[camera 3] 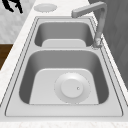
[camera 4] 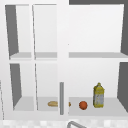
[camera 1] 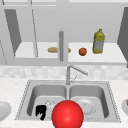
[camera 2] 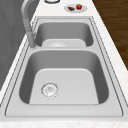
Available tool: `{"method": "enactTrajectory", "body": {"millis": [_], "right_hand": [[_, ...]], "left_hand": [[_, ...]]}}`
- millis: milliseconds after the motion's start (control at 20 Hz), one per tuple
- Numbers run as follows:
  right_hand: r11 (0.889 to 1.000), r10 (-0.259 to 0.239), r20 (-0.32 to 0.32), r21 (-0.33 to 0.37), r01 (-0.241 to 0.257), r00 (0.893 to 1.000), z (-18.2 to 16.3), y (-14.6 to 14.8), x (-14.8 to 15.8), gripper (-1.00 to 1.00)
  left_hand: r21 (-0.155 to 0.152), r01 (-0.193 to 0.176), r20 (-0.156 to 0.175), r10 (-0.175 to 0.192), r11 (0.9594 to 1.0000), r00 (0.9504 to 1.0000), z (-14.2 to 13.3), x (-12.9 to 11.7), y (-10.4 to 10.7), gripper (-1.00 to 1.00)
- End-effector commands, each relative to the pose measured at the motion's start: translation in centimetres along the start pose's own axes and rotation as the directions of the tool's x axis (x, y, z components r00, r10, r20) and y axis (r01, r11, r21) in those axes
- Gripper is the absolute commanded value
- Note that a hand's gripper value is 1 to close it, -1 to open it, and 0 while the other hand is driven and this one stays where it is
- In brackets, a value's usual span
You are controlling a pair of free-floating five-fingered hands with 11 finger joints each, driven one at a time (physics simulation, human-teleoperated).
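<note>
A large, plain red ball [camera 1: 67, 114] sits in the foreground of the front view, smooth and evenly coloured, overlapping the front rim of the sink [camera 1: 25, 95] where the two basins meet. Just to its left, over the front of the left basin, hangs the left hand [camera 1: 40, 111], a black shape with its fingers pointing downward; whether they are spread or curled cannot be told. It is near the ball, but it is unclear whether the two touch. In the right side view the same hand [camera 3: 13, 5] shows at the far upper left, beyond the surface's edge. A round drain [camera 1: 50, 103] lies in the left basin behind the hand, and a plate [camera 3: 72, 88] rests flat in the right basin. The faucet [camera 1: 75, 71] rises behind the divider, its spout angled right. On the cabinet shelf above stand a yellow bottle [camera 4: 98, 95], an orange [camera 4: 83, 105] and a bread roll [camera 4: 53, 103].
</note>
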Motion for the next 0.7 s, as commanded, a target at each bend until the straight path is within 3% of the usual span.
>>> {"method": "enactTrajectory", "body": {"millis": [0, 250, 650], "right_hand": [[1.000, -0.011, 0.003, 0.026, 0.011, 1.000, 1.4, -2.2, -2.8, -1.00], [0.997, 0.048, 0.030, 0.066, -0.050, 0.998, 2.6, -3.7, -5.7, -1.00], [0.988, 0.059, 0.031, 0.142, -0.063, 0.998, 1.8, -3.9, -11.2, -1.00]], "left_hand": [[0.000, 0.000, 0.000, 0.000, 1.0000, 1.0000, 0.0, 0.0, 0.0, 0.00], [0.000, 0.000, 0.000, 0.000, 1.0000, 1.0000, 0.0, 0.0, 0.0, 0.00], [0.000, 0.000, 0.000, 0.000, 1.0000, 1.0000, 0.0, 0.0, 0.0, 0.00]]}}
